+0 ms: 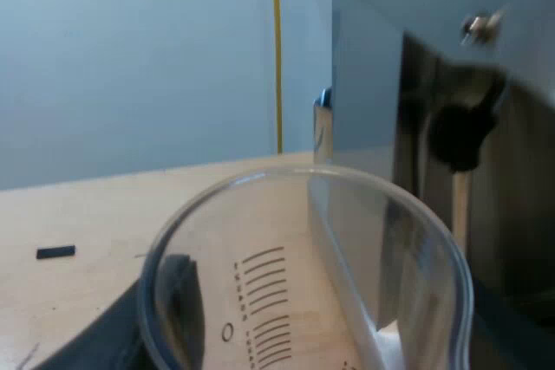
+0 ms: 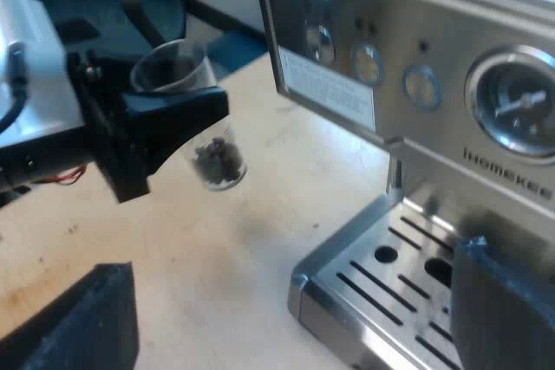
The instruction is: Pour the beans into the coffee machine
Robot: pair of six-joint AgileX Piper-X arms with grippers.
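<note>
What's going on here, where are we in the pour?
The left gripper holds the measuring glass upright above the table, near the espresso machine front. The coffee beans are in its bottom, not yet poured. The right gripper hovers by the drip tray, fingers open.

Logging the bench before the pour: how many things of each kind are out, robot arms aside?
espresso machine: 1
measuring glass, beans inside: 1
small black strip: 1
table: 1
Total: 4
</note>
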